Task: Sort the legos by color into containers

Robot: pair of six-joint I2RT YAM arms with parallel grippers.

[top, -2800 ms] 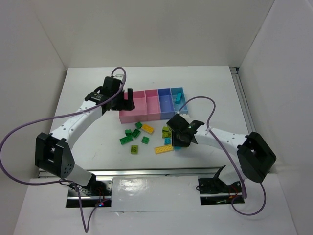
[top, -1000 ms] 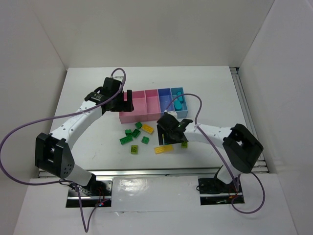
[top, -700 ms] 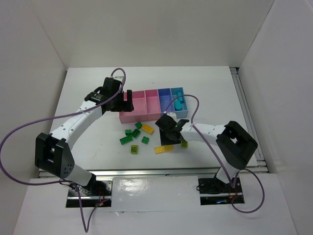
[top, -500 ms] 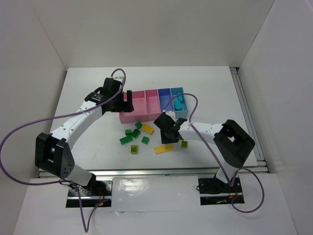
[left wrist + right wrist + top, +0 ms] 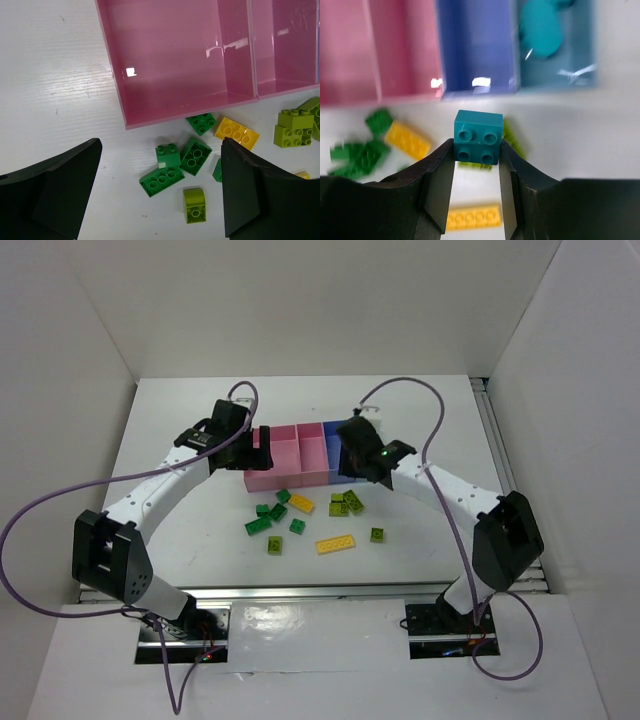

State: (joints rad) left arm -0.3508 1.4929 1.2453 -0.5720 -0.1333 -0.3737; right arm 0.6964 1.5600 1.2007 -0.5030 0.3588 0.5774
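Note:
My right gripper (image 5: 477,151) is shut on a cyan lego (image 5: 478,137), held in the air just in front of the containers. The purple-blue compartment (image 5: 475,45) lies straight ahead of it, and the light blue one (image 5: 570,75) to its right holds cyan bricks (image 5: 540,25). In the top view that gripper (image 5: 362,455) hangs over the tray's right end. My left gripper (image 5: 160,147) is open above dark green legos (image 5: 162,177) near the empty pink compartment (image 5: 170,55). Loose legos lie in front of the tray (image 5: 290,480): dark green (image 5: 267,515), yellow (image 5: 335,544) and lime (image 5: 348,503).
White walls close the table in at the back and both sides. A metal rail (image 5: 500,470) runs along the right edge. Purple cables loop off both arms. A lime brick (image 5: 195,205) and some dark green ones lie between the left fingers.
My right gripper closed on the cyan lego among the loose bricks, lifted it and carried it back toward the tray's right end. The left arm has stayed still.

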